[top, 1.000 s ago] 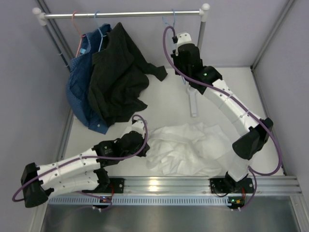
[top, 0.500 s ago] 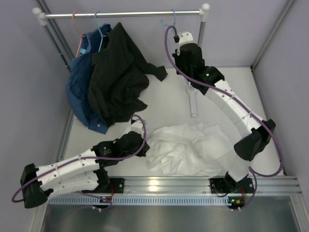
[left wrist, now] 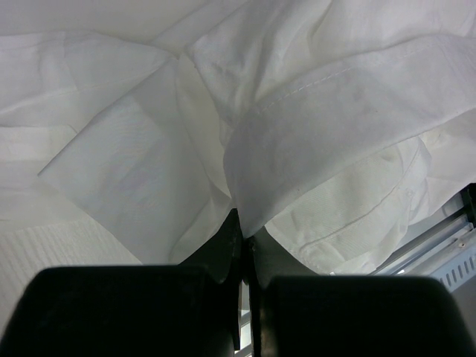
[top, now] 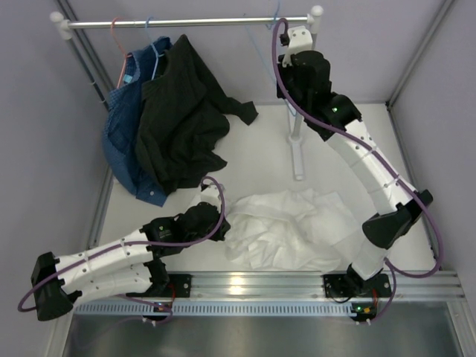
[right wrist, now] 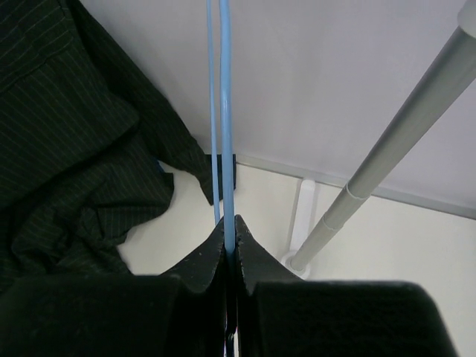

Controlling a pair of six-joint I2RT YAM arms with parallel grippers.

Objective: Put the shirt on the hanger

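Pale grey walls (top: pixel 372 52), white tabletop (top: pixel 256 152), metal clothes rail (top: pixel 201 22) at back, aluminium extrusion (top: pixel 253 282) along near edge

Wrinkled matt cloth shirt (left wrist: pixel 149 171); smooth light-blue wire hanger (right wrist: pixel 225 111); dull metal rail (top: pixel 186 22)

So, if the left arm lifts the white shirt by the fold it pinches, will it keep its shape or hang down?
The shirt will probably hang limp: its thin fabric lies in crumpled folds. It looks light, so the left fingers, shut on one fold, likely hold it, though smooth cloth might slip. Much of it may drag over the table.
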